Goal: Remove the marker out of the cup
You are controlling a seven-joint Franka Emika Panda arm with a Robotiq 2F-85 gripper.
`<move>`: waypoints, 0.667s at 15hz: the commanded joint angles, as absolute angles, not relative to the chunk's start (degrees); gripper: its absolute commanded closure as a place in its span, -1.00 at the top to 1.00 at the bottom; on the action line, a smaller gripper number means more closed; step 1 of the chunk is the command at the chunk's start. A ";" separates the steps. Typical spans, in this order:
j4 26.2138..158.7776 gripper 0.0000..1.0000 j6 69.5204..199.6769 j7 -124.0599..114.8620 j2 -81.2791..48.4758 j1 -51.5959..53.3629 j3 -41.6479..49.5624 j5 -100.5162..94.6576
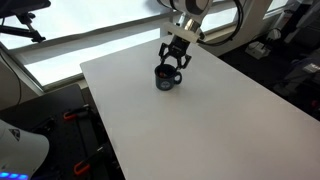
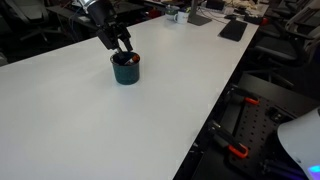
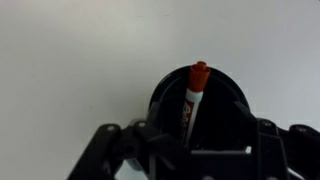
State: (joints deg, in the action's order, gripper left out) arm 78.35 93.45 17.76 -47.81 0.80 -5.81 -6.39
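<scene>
The cup (image 3: 225,105) is a dark glossy mug standing on the white table in both exterior views (image 1: 166,79) (image 2: 126,71). The marker (image 3: 194,95) has a white body and a reddish-orange cap. It stands tilted inside the cup with the cap poking above the rim. My gripper (image 3: 200,138) hangs right over the cup, also seen in both exterior views (image 1: 174,60) (image 2: 122,49). Its fingers are spread apart on either side of the marker and do not touch it. The marker's lower end is hidden in the cup.
The white table (image 1: 200,120) (image 2: 90,120) spreads wide around the cup. A dark flat object (image 2: 233,29) and small items lie at its far end. Chairs and equipment (image 1: 290,60) stand beyond the table's edges.
</scene>
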 commanded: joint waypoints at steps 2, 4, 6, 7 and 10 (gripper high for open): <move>76.72 0.47 91.06 15.85 -48.44 1.93 -5.06 -6.14; 76.72 0.46 90.87 15.90 -48.31 2.21 -5.16 -6.32; 76.37 0.44 90.39 15.62 -48.35 2.71 -5.13 -6.57; 76.13 0.43 90.12 15.58 -48.40 2.97 -5.14 -6.67; 75.70 0.30 89.46 15.61 -48.83 3.65 -5.16 -6.81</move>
State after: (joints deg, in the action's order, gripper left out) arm 77.87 92.16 17.46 -47.90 2.16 -5.81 -6.38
